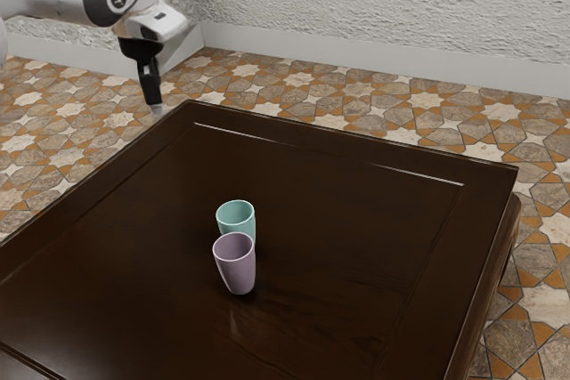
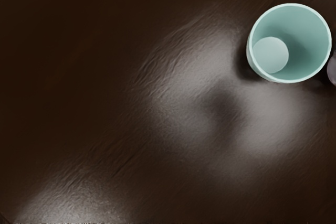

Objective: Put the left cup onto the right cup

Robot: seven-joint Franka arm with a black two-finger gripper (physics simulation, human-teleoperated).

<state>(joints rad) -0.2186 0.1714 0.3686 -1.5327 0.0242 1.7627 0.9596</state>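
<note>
The black two-finger gripper (image 1: 153, 95) hangs near the dark wooden table's (image 1: 374, 246) far corner, empty; open or closed cannot be told. The upright teal plastic cup (image 1: 236, 217) stands mid-table, just behind the lilac plastic cup (image 1: 234, 262).

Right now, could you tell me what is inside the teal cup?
Nothing: in the wrist view the teal cup shows a bare floor. In the exterior view, the purple cup covers its lower front.

Dark wood tbl (image 1: 374, 220): teal cup (image 1: 235, 218) & purple cup (image 1: 234, 262) upright, teal just behind purple, nr centre.
</note>
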